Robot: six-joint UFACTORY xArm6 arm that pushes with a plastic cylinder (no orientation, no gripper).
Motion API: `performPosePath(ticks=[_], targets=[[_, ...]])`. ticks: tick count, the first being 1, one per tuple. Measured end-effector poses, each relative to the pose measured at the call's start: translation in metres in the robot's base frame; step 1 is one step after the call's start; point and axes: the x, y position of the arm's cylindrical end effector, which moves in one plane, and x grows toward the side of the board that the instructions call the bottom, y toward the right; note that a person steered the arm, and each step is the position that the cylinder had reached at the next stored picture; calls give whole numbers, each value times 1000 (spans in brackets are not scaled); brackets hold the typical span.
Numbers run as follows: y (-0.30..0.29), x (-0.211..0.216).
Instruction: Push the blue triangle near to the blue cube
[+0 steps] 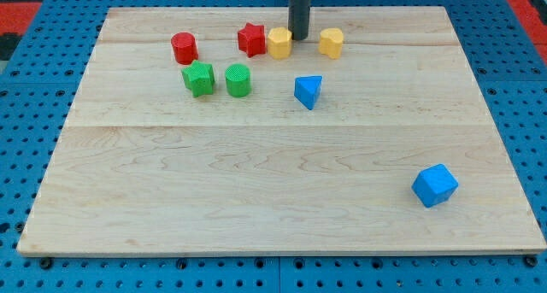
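Nearest the view's bottom, toward the right, sits the blue cube [435, 185] on the pale wooden board [256, 199], close to the board's right edge. Well apart from it, up and to the view's left past a wide stretch of bare wood, stands the blue triangle [308, 91], a small wedge-shaped block. Level with it to the left are a green cylinder [238, 80] and a green star-like block [198, 78]. Farther back runs a row: a red cylinder [184, 48], a red star [251, 39], a yellow block [279, 43] and a second yellow block [332, 42]. My tip [298, 37] comes down between the two yellow blocks, just beside the left one, behind the triangle and not touching it. No claw exists on this rod, so nothing is spread or pinched. As I judge it, the push has not begun: the whole diagonal to the cube is left.
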Motion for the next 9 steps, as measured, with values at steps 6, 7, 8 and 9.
performPosePath(ticks=[6, 7, 8, 9], targets=[[38, 197], [-12, 178], [-2, 230], [18, 253]])
